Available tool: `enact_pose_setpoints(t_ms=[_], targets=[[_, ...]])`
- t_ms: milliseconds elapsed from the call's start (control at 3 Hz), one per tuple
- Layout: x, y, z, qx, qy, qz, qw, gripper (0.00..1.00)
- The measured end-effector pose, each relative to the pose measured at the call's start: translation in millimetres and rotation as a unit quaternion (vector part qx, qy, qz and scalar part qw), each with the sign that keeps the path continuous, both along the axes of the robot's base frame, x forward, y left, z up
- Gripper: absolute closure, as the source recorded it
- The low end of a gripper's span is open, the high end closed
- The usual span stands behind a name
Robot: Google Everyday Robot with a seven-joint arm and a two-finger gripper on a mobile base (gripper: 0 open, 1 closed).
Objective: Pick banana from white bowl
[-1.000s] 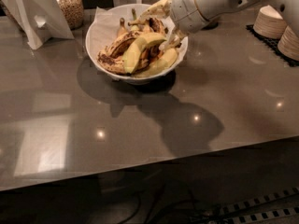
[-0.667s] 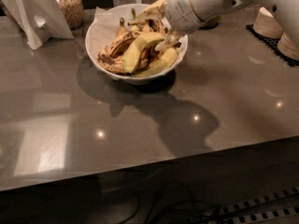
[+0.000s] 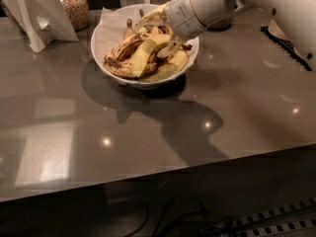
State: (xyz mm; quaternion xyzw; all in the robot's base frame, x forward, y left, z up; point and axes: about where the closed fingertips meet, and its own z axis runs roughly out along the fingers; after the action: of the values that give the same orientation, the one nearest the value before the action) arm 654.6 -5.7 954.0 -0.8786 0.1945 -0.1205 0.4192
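Observation:
The white bowl (image 3: 106, 31), lined with white paper, stands at the back centre of the grey table. In it lies the big smooth yellow-green banana (image 3: 142, 58), between brown-spotted bananas (image 3: 117, 59) on its left and a paler yellow banana (image 3: 174, 63) on its right. My gripper (image 3: 161, 31) reaches in from the upper right and hangs over the bowl's right half, just above the fruit. Its pale fingers (image 3: 149, 17) are spread apart and hold nothing. The wrist hides the bowl's far right rim.
A glass jar of grains (image 3: 73, 5) and a folded white card stand (image 3: 37, 19) are at the back left. A dark mat with white stacked ware (image 3: 289, 41) is at the right edge. The table's front edge (image 3: 158, 172) runs across the lower view, with cables on the floor below.
My gripper has shifted a little left, further over the bowl. The bananas and the bowl lie as before.

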Motion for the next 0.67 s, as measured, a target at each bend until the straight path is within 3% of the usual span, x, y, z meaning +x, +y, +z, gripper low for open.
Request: enact_pose_setpoints(t_ms=[667], targets=[[-0.2,9.0,-15.8,0.0,0.024,0.007,0.9997,0.47]])
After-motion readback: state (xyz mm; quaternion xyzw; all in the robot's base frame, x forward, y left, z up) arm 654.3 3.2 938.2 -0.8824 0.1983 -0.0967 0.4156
